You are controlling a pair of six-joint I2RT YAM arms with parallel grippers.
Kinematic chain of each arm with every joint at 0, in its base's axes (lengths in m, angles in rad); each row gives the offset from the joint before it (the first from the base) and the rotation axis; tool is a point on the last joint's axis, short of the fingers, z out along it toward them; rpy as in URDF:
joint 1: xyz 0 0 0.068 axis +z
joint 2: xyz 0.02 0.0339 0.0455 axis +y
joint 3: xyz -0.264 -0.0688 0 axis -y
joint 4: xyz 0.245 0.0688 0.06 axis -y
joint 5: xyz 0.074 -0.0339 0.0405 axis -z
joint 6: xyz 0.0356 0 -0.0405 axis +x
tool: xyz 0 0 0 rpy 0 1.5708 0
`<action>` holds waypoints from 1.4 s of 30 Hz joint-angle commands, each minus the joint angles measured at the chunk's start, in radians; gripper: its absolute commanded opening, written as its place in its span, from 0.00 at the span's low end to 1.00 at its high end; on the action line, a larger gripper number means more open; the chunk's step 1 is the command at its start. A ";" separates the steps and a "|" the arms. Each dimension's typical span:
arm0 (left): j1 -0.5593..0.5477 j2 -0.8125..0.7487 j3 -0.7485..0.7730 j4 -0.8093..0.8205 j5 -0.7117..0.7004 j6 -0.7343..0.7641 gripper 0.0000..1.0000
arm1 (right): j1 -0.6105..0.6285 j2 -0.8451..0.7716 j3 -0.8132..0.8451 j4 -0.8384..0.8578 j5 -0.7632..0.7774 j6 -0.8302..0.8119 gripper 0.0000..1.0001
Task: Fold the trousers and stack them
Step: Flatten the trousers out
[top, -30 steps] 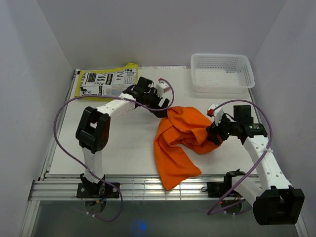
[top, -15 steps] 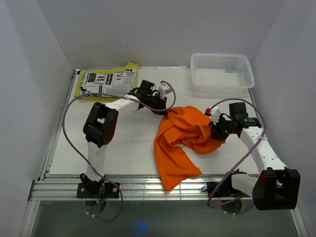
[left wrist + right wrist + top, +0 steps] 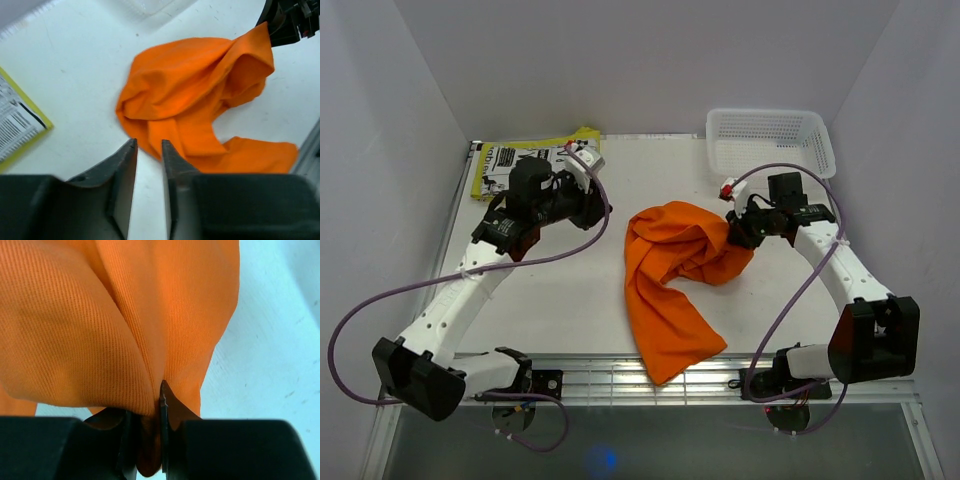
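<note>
We see the right tool (image 3: 738, 232) pinching the right edge of the trousers (image 3: 670, 270), which lie crumpled mid-bench (image 3: 570, 290). The left tool (image 3: 148, 145) hangs barely open, empty, well left of them. One pair, two tools.

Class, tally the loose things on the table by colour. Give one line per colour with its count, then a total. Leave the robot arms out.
Orange: 1, the trousers
White: 1, the mesh basket
Yellow-edged black-and-white: 1, the printed paper
Total: 3
</note>
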 commanded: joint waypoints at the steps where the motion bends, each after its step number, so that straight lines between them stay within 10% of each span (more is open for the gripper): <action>1: -0.001 0.079 -0.028 -0.172 -0.019 0.018 0.41 | 0.023 -0.022 0.070 0.039 -0.143 -0.025 0.08; 7: -0.001 0.280 -0.049 0.024 0.062 0.025 0.93 | 0.026 -0.192 -0.083 0.010 -0.010 -0.399 0.20; 13: -0.002 0.536 0.090 0.199 0.043 0.073 0.95 | 0.025 -0.307 -0.272 0.051 0.093 -0.519 0.39; 20: -0.001 0.757 0.225 0.293 0.030 0.078 0.94 | 0.026 -0.280 -0.299 0.065 0.090 -0.481 0.17; 23: -0.001 0.814 0.270 0.256 0.131 0.069 0.83 | 0.026 -0.240 -0.245 0.079 0.093 -0.412 0.10; 30: 0.027 0.747 0.324 0.241 0.162 0.029 0.04 | -0.047 -0.139 0.057 0.091 0.125 -0.268 0.08; 42: 0.099 0.410 0.396 0.129 0.044 0.156 0.00 | -0.092 -0.180 0.367 0.094 0.059 -0.202 0.08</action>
